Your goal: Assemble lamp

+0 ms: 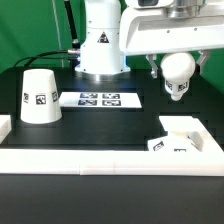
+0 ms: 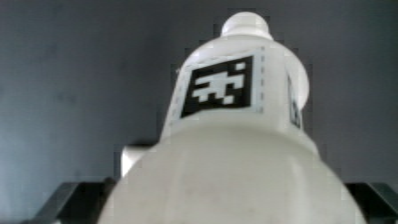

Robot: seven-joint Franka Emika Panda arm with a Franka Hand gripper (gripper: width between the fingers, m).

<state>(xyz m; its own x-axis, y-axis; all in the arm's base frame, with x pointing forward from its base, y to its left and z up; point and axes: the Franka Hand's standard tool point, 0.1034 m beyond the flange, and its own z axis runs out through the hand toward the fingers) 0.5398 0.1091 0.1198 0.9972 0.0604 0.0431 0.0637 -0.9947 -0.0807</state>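
A black table [image 1: 100, 125] fills the view. A low white wall [image 1: 100, 158] runs along its edge at 6 o'clock. Behind it is green (black cables [image 1: 70, 25] hang at 11 o'clock).

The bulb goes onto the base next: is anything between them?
Nothing visible does. The gripper holds the bulb in the air; the base lies uncovered nearer the camera, and the shade stands off at the exterior view's left.
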